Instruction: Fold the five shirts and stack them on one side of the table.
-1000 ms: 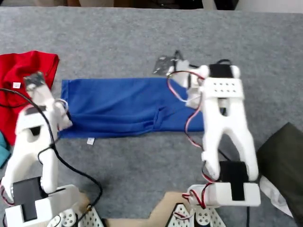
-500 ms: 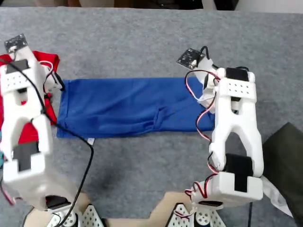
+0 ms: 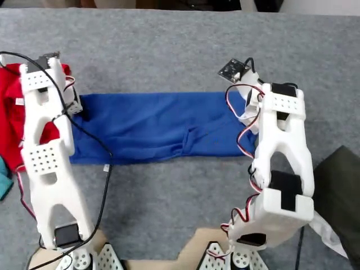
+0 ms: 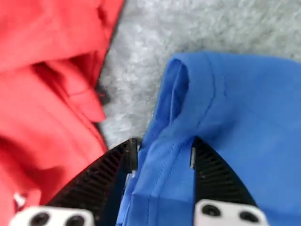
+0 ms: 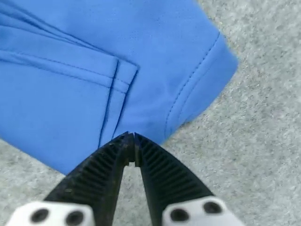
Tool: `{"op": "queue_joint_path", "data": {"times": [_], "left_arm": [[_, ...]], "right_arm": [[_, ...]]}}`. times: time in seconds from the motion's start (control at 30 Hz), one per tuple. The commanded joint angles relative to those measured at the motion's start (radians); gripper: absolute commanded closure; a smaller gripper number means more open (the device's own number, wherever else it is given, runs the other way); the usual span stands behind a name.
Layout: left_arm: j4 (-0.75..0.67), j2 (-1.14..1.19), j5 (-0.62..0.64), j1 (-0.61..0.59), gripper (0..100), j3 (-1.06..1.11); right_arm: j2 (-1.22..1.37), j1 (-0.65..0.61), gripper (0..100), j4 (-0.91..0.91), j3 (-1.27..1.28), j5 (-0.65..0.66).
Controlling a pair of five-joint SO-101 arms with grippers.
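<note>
The left end effector (image 4: pixel 160 155) is released, its jaws spread apart with the blue shirt's (image 3: pixel 152 126) hemmed end lying between them. The red shirt (image 4: pixel 42 84) sits just beside that end, with a strip of grey surface (image 3: pixel 169 50) showing between the two cloths.

The right end effector (image 5: pixel 131 139) is clenched, jaws tip to tip at the blue shirt's other end, over a folded, stitched corner. No cloth is pinched between them.

From above, the blue shirt lies flat as a long band across the middle of the surface, from 9 o'clock to 3 o'clock, with one arm at each end. The red shirt is bunched at 9 o'clock, partly under the left arm. A scrap of teal cloth (image 3: pixel 3 181) shows at 8 o'clock at the edge. A dark shirt (image 3: pixel 337 191) lies at 4 o'clock, apart from the blue one.
</note>
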Motion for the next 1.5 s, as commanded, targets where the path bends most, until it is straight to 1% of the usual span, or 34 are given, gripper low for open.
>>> {"op": "queue_joint_path", "data": {"times": [0.0,0.07,0.23,0.53,0.57,0.67,0.7,0.87,1.03,1.2,1.27,1.37,1.47], "left_arm": [[0.014,0.050,-0.005,0.002,80,-0.121],[0.014,0.085,-0.005,-0.014,81,-0.129],[0.014,0.124,-0.005,-0.054,88,-0.137],[0.014,0.125,0.002,-0.021,89,-0.137],[0.014,0.125,0.003,-0.015,90,-0.137],[0.014,0.125,0.006,0.009,99,-0.137],[0.020,0.125,0.021,0.017,98,-0.137],[0.064,0.124,0.137,0.066,98,-0.201],[0.074,0.082,0.196,0.144,98,-0.318],[0.074,-0.065,0.233,0.279,98,-0.293],[0.074,-0.124,0.264,0.338,98,-0.270],[0.074,-0.199,0.293,0.427,98,-0.253],[0.072,-0.249,0.308,0.517,98,-0.259]], "right_arm": [[0.001,0.015,99.3,-0.023,-0.002,-0.015],[0.001,0.015,99.3,-0.023,-0.002,-0.015],[0.005,0.015,99.3,-0.023,-0.002,-0.015],[0.007,0.015,99.3,-0.046,0.001,-0.015],[0.007,0.015,99.3,-0.049,0.001,-0.015],[0.007,0.022,99.3,-0.051,0.001,-0.015],[0.007,0.030,99.3,-0.051,-0.001,-0.015],[-0.002,0.068,99.3,-0.052,-0.016,-0.015],[-0.002,0.110,99.3,-0.032,-0.134,-0.017],[-0.002,0.165,99.2,0.098,-0.386,-0.015],[-0.002,0.206,99.2,0.152,-0.506,-0.012],[-0.002,0.271,99.2,0.160,-0.630,-0.012],[-0.002,0.309,99.2,0.178,-0.677,-0.015]]}}
